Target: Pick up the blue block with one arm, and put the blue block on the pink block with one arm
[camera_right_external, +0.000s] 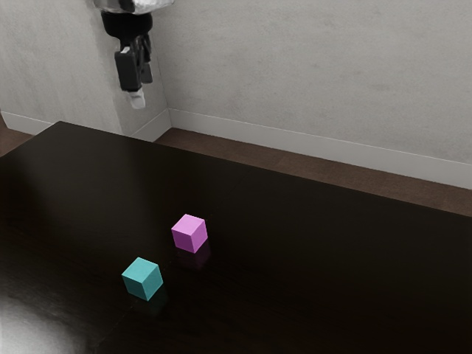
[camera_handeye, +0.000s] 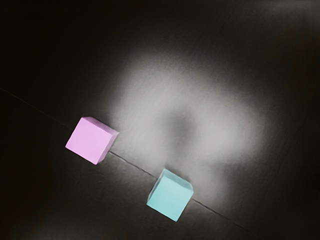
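The blue block [camera_right_external: 142, 278] is a small teal-blue cube resting on the dark table [camera_right_external: 332, 265], toward the front at the exterior view's left. The pink block [camera_right_external: 189, 233] stands a short way behind it and to the right, apart from it. My gripper [camera_right_external: 136, 92] hangs high above the table's far left corner, well away from both cubes, open and holding nothing. In the wrist view the pink block [camera_handeye: 91, 140] and the blue block [camera_handeye: 170, 194] lie far below my hand, side by side with a gap between them.
The glossy black table runs to the exterior view's right. A grey wall [camera_right_external: 310, 66] with a white skirting board stands behind it, and a strip of brown floor [camera_right_external: 317, 166] lies between them.
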### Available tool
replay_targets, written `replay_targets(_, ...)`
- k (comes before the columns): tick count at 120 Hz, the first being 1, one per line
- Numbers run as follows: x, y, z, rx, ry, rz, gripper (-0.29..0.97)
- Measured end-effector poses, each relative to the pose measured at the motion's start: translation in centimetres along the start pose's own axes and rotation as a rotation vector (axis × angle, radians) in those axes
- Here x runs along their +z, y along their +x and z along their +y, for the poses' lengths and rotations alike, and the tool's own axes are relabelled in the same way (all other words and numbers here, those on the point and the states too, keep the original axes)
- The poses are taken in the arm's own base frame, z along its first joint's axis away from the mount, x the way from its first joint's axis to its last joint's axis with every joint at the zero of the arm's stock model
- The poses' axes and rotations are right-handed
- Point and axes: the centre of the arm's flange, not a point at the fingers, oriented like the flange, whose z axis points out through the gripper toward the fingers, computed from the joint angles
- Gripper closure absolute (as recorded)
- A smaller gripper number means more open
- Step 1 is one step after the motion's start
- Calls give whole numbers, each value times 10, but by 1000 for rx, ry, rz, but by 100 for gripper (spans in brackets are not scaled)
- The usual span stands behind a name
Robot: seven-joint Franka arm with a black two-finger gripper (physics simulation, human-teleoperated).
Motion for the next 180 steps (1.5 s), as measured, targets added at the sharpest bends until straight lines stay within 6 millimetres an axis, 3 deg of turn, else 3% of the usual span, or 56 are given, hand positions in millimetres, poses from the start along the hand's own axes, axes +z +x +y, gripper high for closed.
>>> replay_targets(11, 8, 40, 26, 89, -17, -9, 0)
replay_targets(26, 9, 42, 45, 125, -14, -25, 0)
replay_targets(32, 24, 17, 53, 102, -11, -72, 0)
replay_targets(40, 62, -65, 11, -30, -43, -110, 0)
replay_targets(43, 79, -83, 6, -47, -63, -125, 0)
replay_targets(51, 102, -93, 10, -10, -93, -146, 0)
replay_targets(62, 122, -84, 20, 86, -121, -169, 0)
replay_targets(66, 142, -86, 21, 116, -144, -183, 0)
replay_targets(76, 210, -124, 15, 146, -191, -162, 0)
replay_targets(82, 239, -133, 8, 183, -185, -126, 0)
replay_targets(88, 254, -135, -2, 222, -165, -93, 0)
replay_targets(96, 259, -133, -10, 281, -117, -57, 0)
replay_targets(124, 306, -131, -20, 412, -8, 49, 0)
replay_targets(158, 362, -136, 3, 489, 2, 105, 0)
replay_targets(180, 395, -134, -2, 470, -14, 154, 0)
